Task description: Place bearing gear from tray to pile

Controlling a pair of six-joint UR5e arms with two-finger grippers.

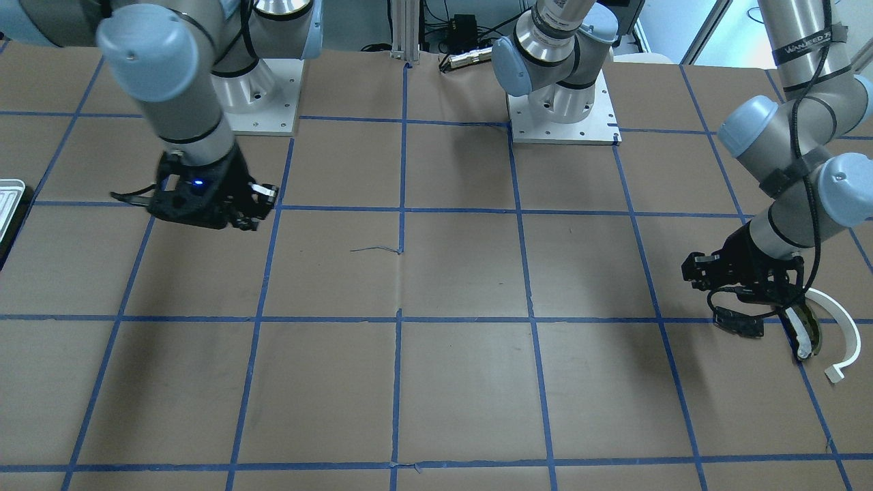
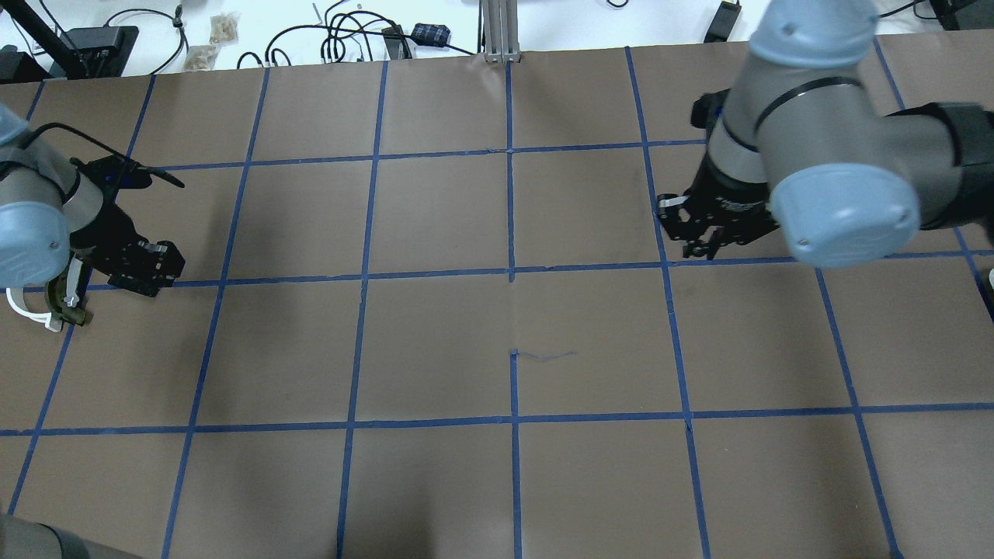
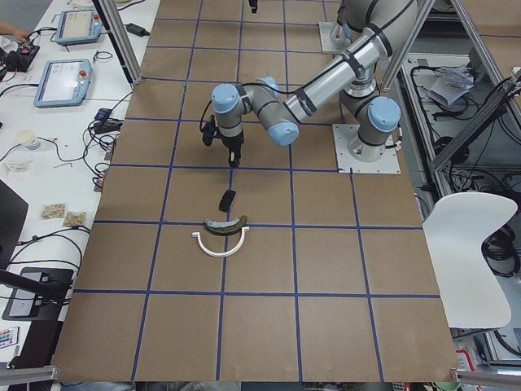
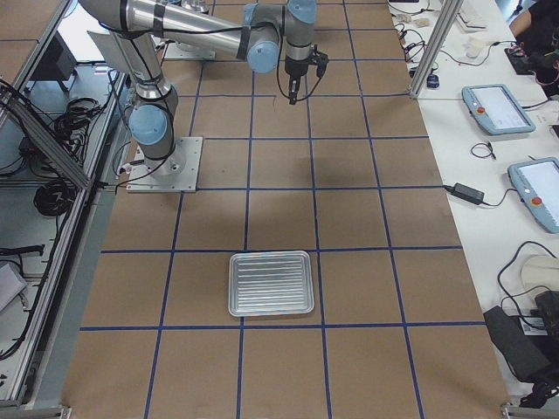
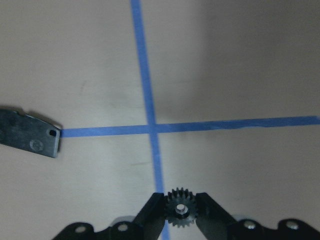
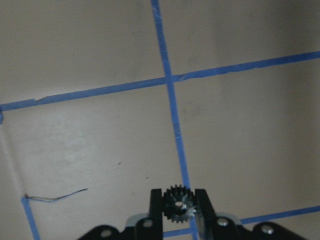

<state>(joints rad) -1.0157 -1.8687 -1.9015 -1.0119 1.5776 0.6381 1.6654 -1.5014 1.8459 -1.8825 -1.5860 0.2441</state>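
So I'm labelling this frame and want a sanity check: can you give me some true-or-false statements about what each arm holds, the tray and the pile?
1. The left gripper holds a small black gear in its jaws. True.
2. The right gripper is open and empty. False: its jaws clamp a second gear.
3. The tray is full of parts. False: it looks empty.
4. In the pile, the white arc lies beside the olive-black curved piece. True.

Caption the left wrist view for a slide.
Left gripper clamps a small black toothed gear above crossed blue tape lines.
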